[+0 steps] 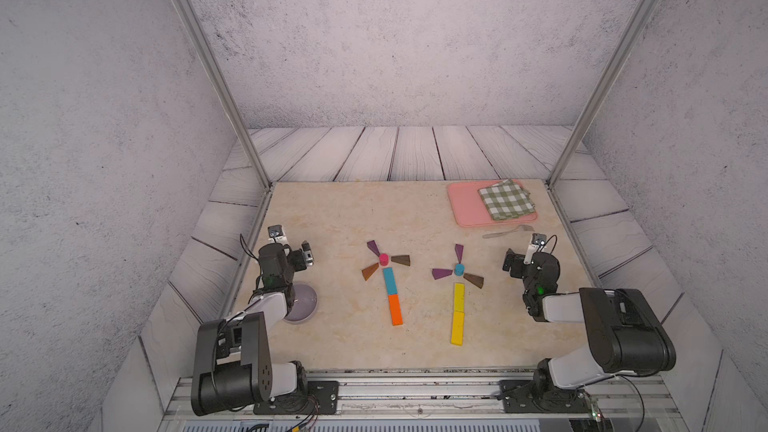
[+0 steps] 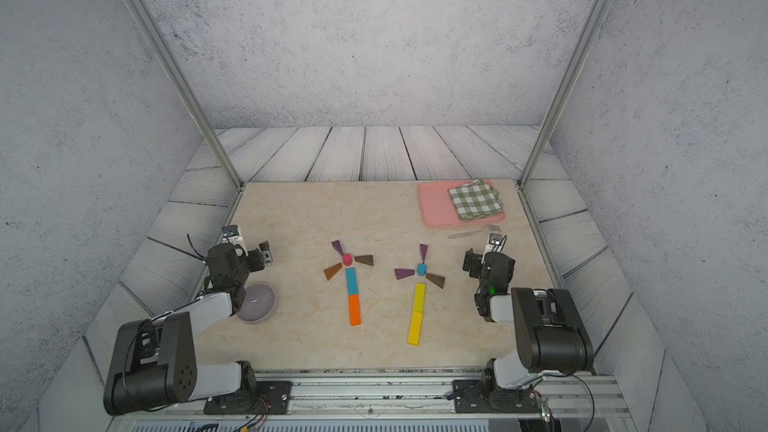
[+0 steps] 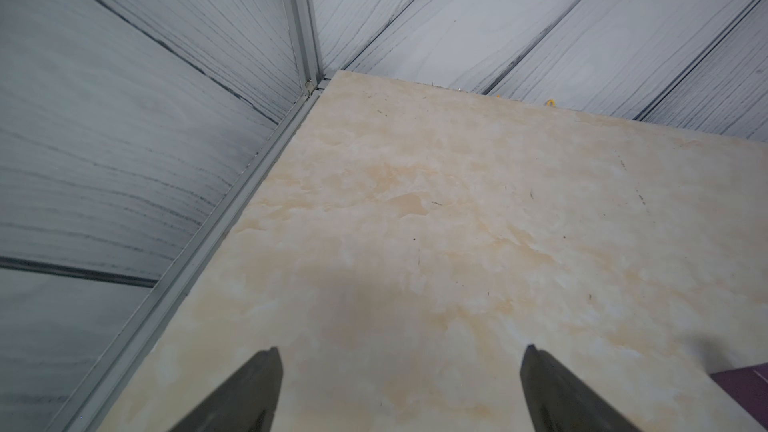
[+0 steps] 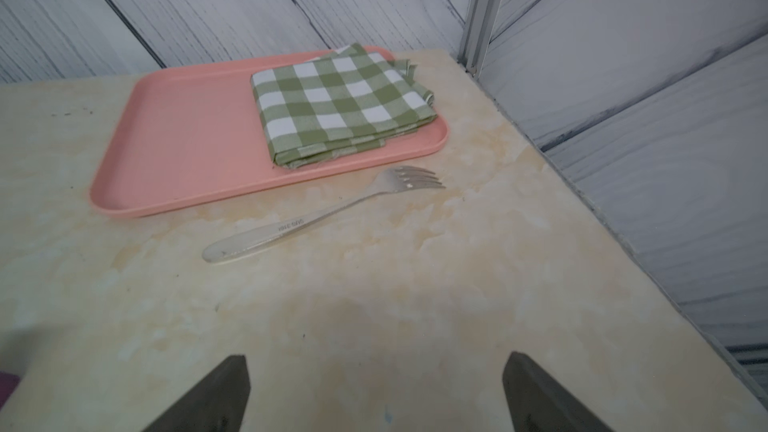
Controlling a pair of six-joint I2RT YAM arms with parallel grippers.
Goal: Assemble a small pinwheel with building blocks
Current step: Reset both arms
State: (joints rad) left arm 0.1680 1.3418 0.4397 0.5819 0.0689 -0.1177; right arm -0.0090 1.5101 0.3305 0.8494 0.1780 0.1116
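Two flat pinwheels of building blocks lie mid-table in both top views. The left one has a pink cylinder (image 1: 383,259), a purple wedge (image 1: 372,247), two brown wedges, a teal bar (image 1: 389,280) and an orange bar (image 1: 395,310). The right one has a blue cylinder (image 1: 459,269), two purple wedges, a brown wedge (image 1: 474,280) and two yellow bars (image 1: 459,297). My left gripper (image 1: 306,253) (image 3: 401,367) hovers open and empty to the left of them. Open and empty too, my right gripper (image 1: 508,260) (image 4: 376,371) hovers to their right.
A pink tray (image 1: 465,205) holding a folded green checked cloth (image 1: 506,199) sits at the back right, with a fork (image 4: 324,218) just in front of it. A lilac bowl (image 1: 305,305) rests under my left arm. Metal frame posts stand at the table's back corners.
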